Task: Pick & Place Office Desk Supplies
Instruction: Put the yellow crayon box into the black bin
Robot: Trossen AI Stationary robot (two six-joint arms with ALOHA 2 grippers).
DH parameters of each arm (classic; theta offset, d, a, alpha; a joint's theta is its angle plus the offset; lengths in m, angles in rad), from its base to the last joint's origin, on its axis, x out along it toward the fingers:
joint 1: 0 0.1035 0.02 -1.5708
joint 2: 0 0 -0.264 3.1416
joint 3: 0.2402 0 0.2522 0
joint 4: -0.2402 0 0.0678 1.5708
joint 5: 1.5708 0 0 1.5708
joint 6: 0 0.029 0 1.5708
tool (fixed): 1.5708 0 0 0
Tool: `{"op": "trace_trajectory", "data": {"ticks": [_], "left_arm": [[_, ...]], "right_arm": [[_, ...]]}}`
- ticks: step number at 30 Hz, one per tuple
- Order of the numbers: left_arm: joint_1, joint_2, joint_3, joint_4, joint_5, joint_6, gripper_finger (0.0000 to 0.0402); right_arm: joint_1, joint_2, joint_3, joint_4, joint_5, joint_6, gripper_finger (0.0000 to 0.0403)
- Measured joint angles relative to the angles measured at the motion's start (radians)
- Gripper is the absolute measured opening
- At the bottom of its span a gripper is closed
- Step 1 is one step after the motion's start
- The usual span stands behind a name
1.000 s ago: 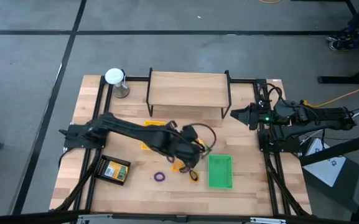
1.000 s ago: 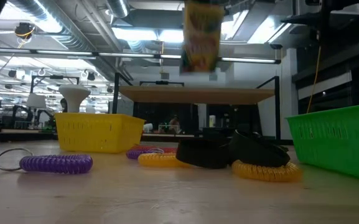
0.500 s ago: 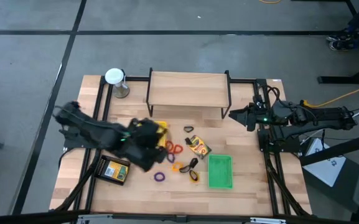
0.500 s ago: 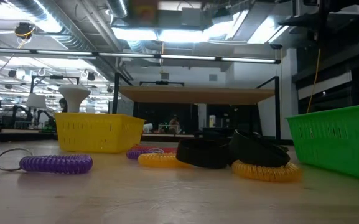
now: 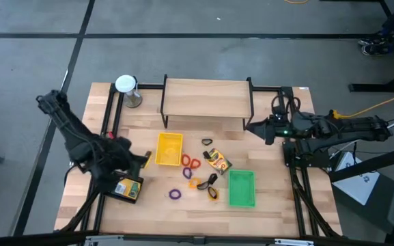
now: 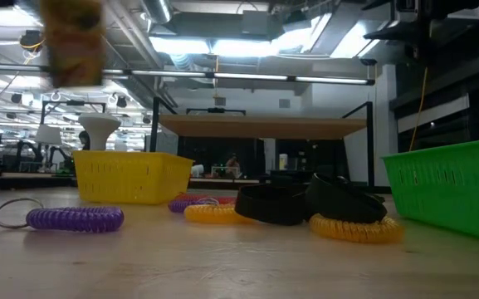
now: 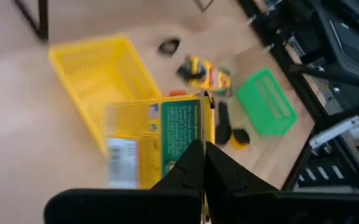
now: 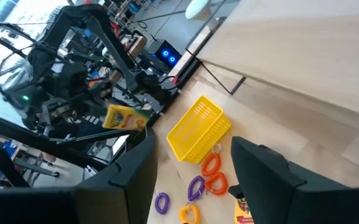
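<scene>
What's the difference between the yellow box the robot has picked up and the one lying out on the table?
The held box is up in the air, pinched by the left gripper; the loose box lies flat on the table among the rings. The held box shows a green panel and a white label; the loose box shows yellow and red print. Both are small yellow printed boxes.

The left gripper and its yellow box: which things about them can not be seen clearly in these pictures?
- High view: the held yellow box shows only edge-on at the tip of the left gripper; the other box in the black tray shows too.
- Low view: the yellow box is blurred and cut by the top edge; the gripper is out of frame.
- Left wrist view: the box's print is blurred, unreadable; the fingers cover its lower edge.
</scene>
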Motion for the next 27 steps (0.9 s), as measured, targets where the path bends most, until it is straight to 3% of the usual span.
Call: {"op": "trace_trajectory", "data": {"ticks": [6, 15, 21, 27], "left_arm": [[-0.158, -0.078, -0.090, 0.053, -0.050, -0.129, 0.0001], [-0.349, -0.053, -0.094, 0.022, -0.005, -0.266, 0.0001], [-0.390, -0.002, -0.094, 0.022, -0.052, -0.272, 0.0001], [-0.399, 0.050, -0.094, -0.001, 0.004, -0.265, 0.0001]], "right_arm": [[0.000, 0.044, 0.000, 0.002, 0.030, 0.043, 0.0206], [0.000, 0.108, 0.000, 0.051, 0.033, 0.067, 0.0206], [0.000, 0.150, 0.000, 0.093, 0.033, 0.075, 0.0206], [0.000, 0.188, 0.000, 0.137, 0.032, 0.082, 0.0206]]}}
